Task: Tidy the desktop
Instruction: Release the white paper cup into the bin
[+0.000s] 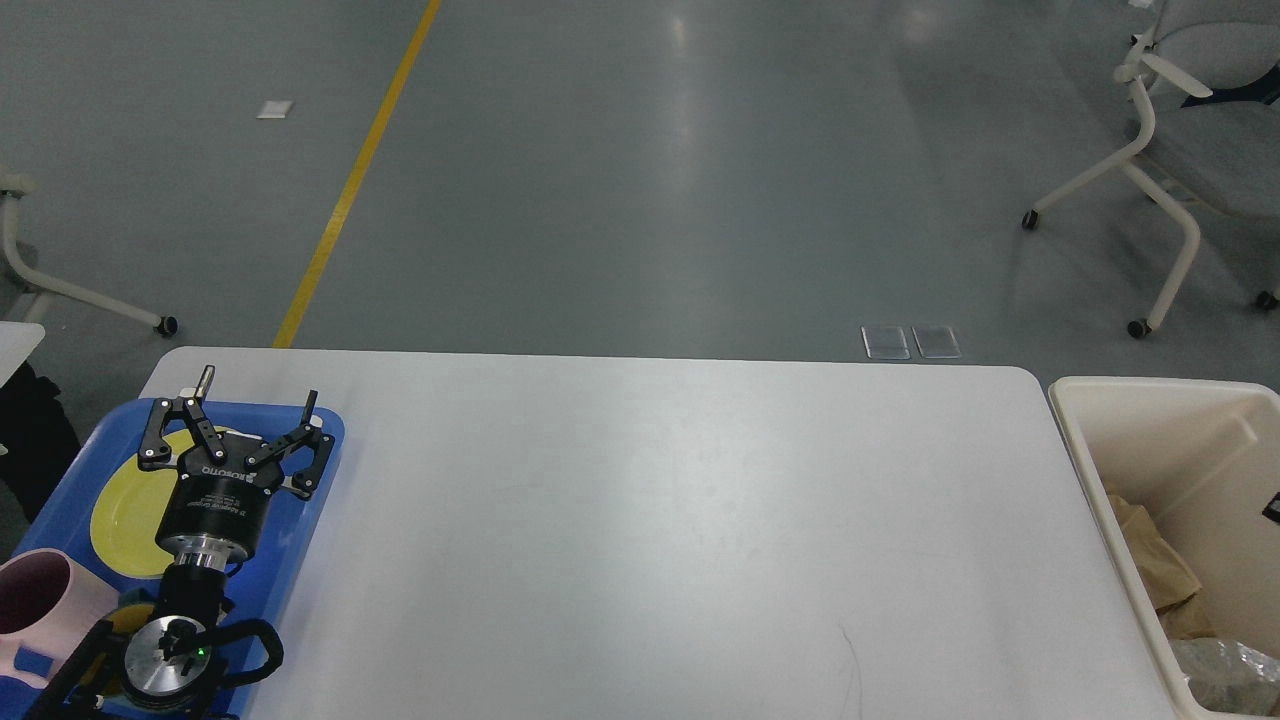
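The counter (640, 520) lay bare between tray (310, 500) and bin (1085, 470), so I judged the tidying nearly finished; my left tool (235, 425) hung released over the tray, right tool unseen, next only lowering its white load into the bin.

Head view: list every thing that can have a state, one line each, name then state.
left gripper: open, empty, above the blue tray.
blue tray: holds a plate and a mug.
yellow plate: flat in the tray.
pink mug: upright, looks empty.
desktop: bare except for the tray.
cream bin: open, holding brown paper and crumpled plastic.
right gripper: not in view.
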Robot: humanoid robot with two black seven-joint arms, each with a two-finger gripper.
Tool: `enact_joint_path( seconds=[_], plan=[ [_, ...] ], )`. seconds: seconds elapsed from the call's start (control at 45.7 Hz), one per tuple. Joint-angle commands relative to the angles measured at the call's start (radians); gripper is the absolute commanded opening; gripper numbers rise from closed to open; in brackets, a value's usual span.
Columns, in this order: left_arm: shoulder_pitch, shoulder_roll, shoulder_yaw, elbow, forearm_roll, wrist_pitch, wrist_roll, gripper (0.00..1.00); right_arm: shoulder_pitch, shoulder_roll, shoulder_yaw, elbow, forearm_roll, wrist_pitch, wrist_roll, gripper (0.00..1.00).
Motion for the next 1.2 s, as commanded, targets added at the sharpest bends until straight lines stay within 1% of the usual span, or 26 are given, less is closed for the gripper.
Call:
enact_joint_path(
  seconds=[0.0, 0.044, 0.109, 0.284, 0.306, 0.328, 0.372, 0.416, 0.459, 0.503, 0.722, 0.919, 1.05, 1.116, 1.181],
  plan=[
    [0.000, 0.000, 0.000, 0.000, -0.001, 0.001, 0.000, 0.96, -0.192, 0.145, 0.018, -0.213, 0.008, -0.047, 0.000, 0.00],
    [0.000, 0.000, 0.000, 0.000, -0.001, 0.000, 0.001, 0.96, -0.227, 0.180, 0.020, -0.253, 0.008, -0.062, -0.003, 0.00],
    [0.000, 0.000, 0.000, 0.000, -0.001, 0.000, 0.001, 0.96, -0.252, 0.206, 0.021, -0.271, 0.008, -0.084, -0.006, 0.00],
    [0.000, 0.000, 0.000, 0.000, -0.001, 0.000, 0.001, 0.96, -0.255, 0.205, 0.052, -0.271, 0.008, -0.090, -0.006, 0.00],
    [0.000, 0.000, 0.000, 0.000, -0.001, 0.001, 0.000, 0.96, -0.255, 0.205, 0.055, -0.271, 0.008, -0.091, -0.004, 0.03],
    [0.000, 0.000, 0.000, 0.000, -0.001, 0.000, 0.000, 0.96, -0.255, 0.205, 0.060, -0.271, 0.008, -0.095, -0.004, 0.14],
    [0.000, 0.000, 0.000, 0.000, -0.001, 0.000, 0.001, 0.96, -0.255, 0.203, 0.066, -0.271, 0.008, -0.099, -0.003, 0.40],
    [0.000, 0.000, 0.000, 0.000, -0.001, 0.000, 0.000, 0.96, -0.254, 0.205, 0.067, -0.270, 0.008, -0.105, -0.003, 0.60],
    [0.000, 0.000, 0.000, 0.000, 0.001, 0.001, 0.001, 0.96, -0.255, 0.208, 0.069, -0.268, 0.008, -0.110, -0.003, 0.75],
    [0.000, 0.000, -0.002, 0.000, -0.001, 0.000, 0.001, 0.96, -0.255, 0.211, 0.070, -0.267, 0.008, -0.115, -0.003, 1.00],
    [0.000, 0.000, 0.000, 0.000, 0.001, 0.000, 0.001, 0.96, -0.255, 0.205, 0.121, -0.265, 0.008, -0.113, -0.004, 1.00],
    [0.000, 0.000, 0.000, 0.000, 0.001, 0.000, 0.001, 0.96, -0.251, 0.185, 0.270, -0.263, 0.008, -0.115, -0.004, 1.00],
    [0.000, 0.000, 0.000, 0.000, -0.001, 0.000, 0.001, 0.96, -0.195, 0.157, 0.438, -0.250, 0.008, -0.108, -0.001, 1.00],
    [0.000, 0.000, 0.000, 0.000, 0.001, 0.000, 0.001, 0.96, -0.157, 0.145, 0.556, -0.204, 0.008, -0.108, 0.000, 1.00],
    [0.000, 0.000, 0.000, 0.000, -0.001, 0.000, 0.000, 0.96, -0.128, 0.107, 0.690, -0.158, 0.008, -0.108, 0.002, 1.00]
  ],
)
